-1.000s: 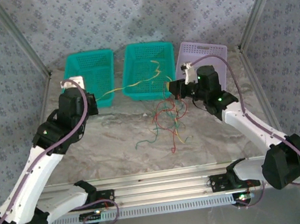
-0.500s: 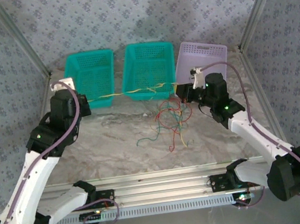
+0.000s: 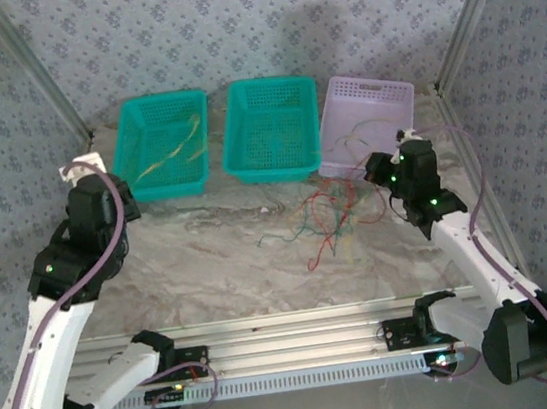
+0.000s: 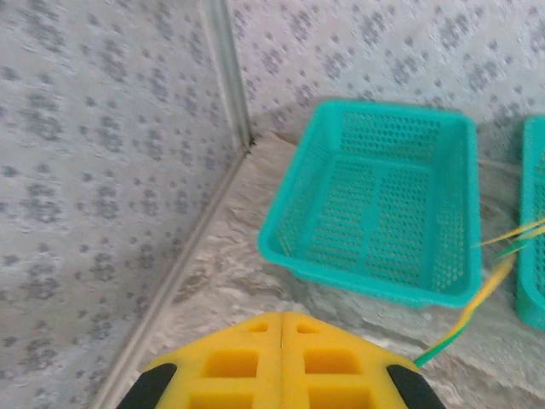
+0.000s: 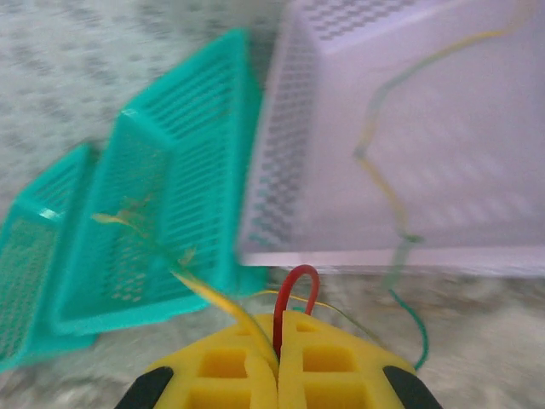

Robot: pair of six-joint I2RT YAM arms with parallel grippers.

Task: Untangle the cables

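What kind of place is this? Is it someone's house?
Probably a robot test booth in a lab, not a house. Two robot arms are bolted to a metal rail at the table edge, patterned panels wall it in, and baskets and tangled cables sit in front of them.

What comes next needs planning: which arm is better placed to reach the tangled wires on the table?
Right, probably. The right pincer is shut on a red wire loop and hangs beside the tangle of thin coloured wires; the left pincer, shut, sits far off by the left teal plastic basket.
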